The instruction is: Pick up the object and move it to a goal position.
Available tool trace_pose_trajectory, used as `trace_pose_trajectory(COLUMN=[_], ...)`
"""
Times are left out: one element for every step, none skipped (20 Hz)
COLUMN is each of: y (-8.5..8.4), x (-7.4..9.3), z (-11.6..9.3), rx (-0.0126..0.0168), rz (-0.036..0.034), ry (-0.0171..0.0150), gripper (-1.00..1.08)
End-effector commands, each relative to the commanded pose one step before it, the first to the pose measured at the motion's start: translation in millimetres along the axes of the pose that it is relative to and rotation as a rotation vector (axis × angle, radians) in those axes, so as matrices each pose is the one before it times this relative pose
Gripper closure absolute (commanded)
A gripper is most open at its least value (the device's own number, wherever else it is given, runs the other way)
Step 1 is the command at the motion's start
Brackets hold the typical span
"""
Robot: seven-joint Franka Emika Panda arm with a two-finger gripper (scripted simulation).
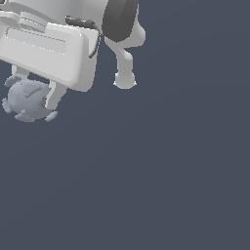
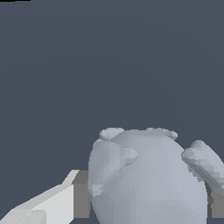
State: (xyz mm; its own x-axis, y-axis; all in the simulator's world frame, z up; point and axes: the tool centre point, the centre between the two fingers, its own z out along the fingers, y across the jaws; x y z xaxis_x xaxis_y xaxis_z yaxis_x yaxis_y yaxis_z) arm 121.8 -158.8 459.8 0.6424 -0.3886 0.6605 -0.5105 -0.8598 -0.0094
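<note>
The object (image 1: 25, 100) is a pale blue-grey round lump with short knobs, near the exterior view's upper left. My white gripper (image 1: 31, 93) comes down over it, one finger on each side, shut on it. In the wrist view the object (image 2: 148, 179) is large and close. The white finger (image 2: 43, 205) and its grey pad press against one side of it. A sliver of the other pad (image 2: 216, 203) shows on the opposite side. The gripper (image 2: 148, 202) is mostly in plain sight above the lump in the exterior view. Whether the object rests on the ground cannot be told.
A plain dark blue-grey surface (image 1: 161, 171) fills both views. A white arm segment with a flared end (image 1: 124, 78) stands behind the gripper, under a dark round joint (image 1: 119, 19). No goal marker shows.
</note>
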Motion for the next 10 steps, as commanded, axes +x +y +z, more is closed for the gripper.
trace_pose_trajectory(y=[3.11,0.9,0.77,0.65,0.52,0.38,0.25,0.14,0.02,-0.12], x=[12.88,3.96,3.44,2.93,2.42,1.91,1.41,0.93,0.48,0.05], z=[-14.5,-4.43,-3.86,-3.32,-2.76,-2.21,-1.69,-1.18,-0.65,0.04], rx=[-0.00944,-0.00274,-0.00241,-0.0021,-0.00179,-0.00147,-0.00117,-0.00086,-0.00052,0.0], rz=[0.02064,0.00598,0.00516,0.00436,0.00354,0.00272,0.00192,0.00117,0.0005,0.0], ry=[0.03036,0.00919,0.00799,0.00683,0.00565,0.00447,0.00334,0.00225,0.00118,0.0], gripper=[1.08,1.08,1.08,1.08,1.08,1.08,1.08,1.08,1.08,1.08])
